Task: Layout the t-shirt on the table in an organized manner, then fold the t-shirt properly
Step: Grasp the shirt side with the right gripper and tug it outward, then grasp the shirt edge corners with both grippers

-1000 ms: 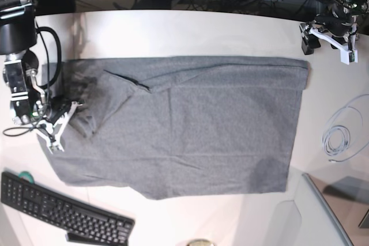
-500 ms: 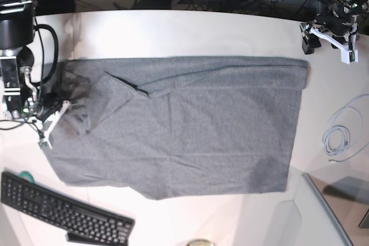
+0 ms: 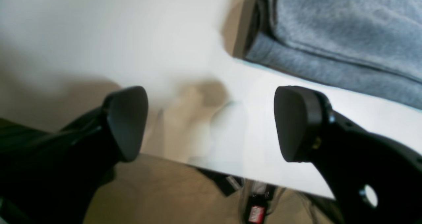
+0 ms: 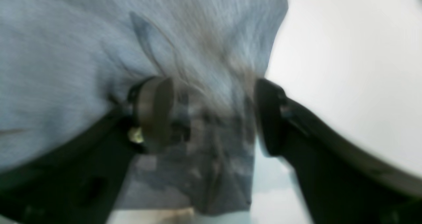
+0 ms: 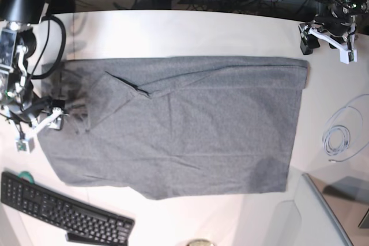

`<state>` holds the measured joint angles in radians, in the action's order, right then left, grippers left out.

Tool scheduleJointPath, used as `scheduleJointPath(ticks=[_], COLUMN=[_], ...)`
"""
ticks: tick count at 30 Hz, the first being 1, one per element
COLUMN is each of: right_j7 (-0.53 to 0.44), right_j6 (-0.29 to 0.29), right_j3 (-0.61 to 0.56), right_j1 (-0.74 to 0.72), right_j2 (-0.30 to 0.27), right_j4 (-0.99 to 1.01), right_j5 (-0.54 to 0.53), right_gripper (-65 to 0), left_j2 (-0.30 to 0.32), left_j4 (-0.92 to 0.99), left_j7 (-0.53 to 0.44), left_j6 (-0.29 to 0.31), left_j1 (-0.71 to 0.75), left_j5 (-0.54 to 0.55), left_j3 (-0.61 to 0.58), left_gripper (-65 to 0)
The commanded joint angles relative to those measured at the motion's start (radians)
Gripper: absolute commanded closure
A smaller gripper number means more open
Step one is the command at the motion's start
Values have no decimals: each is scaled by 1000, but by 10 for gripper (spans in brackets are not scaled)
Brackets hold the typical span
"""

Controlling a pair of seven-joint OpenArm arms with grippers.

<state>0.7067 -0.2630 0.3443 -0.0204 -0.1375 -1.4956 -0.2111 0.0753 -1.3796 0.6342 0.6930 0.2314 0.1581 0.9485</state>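
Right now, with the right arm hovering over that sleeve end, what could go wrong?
1. The right gripper has only a bunched bit of the t-shirt between its fingers; the cloth may slip out.
2. Creases near the sleeve fold could get dragged rather than flattened.
3. The left gripper is open off the far corner, pinning nothing, so the whole shirt might slide across the table.

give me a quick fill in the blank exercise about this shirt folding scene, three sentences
The t-shirt lying on the table is ____ in colour.
The left gripper hangs over bare table with its jaws ____.
Fabric is bunched beneath the fingers of the ____ gripper.

Missing words: grey; open; right
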Motion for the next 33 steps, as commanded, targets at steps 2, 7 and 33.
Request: scheduleJointPath(ticks=[2, 7, 33], right_j7=[-78, -127, -86], right_j6=[-35, -92, -178], right_j3=[68, 112, 421], right_j1=[38, 142, 302], right_j2=[49, 86, 183], right_j4=[-99, -199, 10], right_j5=[-9, -9, -468], right_gripper=[-459, -459, -459], left_j2=[13, 11, 14], left_j4=[47, 136, 326], left_j7=[-83, -204, -221], left_j6=[5, 5, 5], left_j1=[-28, -33, -139], left_j5=[11, 30, 153], left_j3=[0, -85, -124], left_gripper=[-571, -571, -7])
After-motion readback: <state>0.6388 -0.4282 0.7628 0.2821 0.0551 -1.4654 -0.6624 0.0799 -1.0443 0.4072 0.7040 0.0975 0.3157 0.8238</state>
